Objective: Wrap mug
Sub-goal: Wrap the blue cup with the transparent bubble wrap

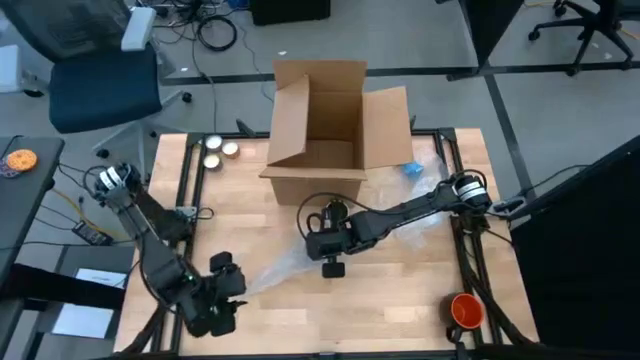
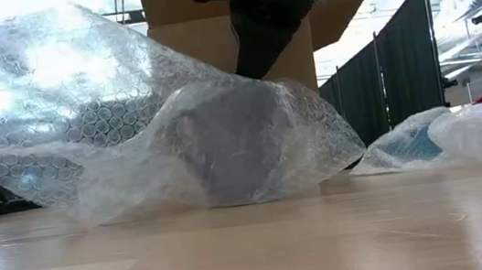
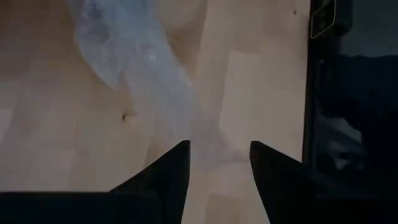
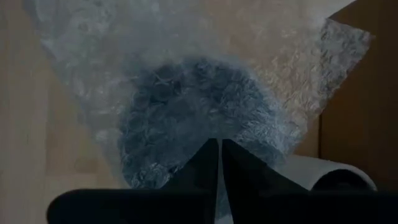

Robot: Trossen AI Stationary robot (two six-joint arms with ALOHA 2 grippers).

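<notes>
Mid-bench, just in front of the box: the mug (image 4: 199,124) lies as a dark rounded shape under bubble wrap (image 2: 81,108), resting on the bench (image 1: 400,290).
Right gripper: the right gripper (image 4: 219,152) sits directly over the wrapped mug, its two fingers pressed together on the film above it; whether they pinch the film or only touch it I cannot tell.
Mug and fingers: the mug lies just beyond and beneath the closed fingertips, covered by wrap.
Bubble wrap: one long tail runs toward the near left, another part billows up at the left in the low view.
Left gripper: the left gripper (image 3: 217,155) hangs at the near-left corner, fingers spread apart and empty, over the tail end of the wrap.
Cardboard box (image 1: 325,130): open, at the far middle.
Orange cup (image 1: 466,310): near right, well apart.
</notes>
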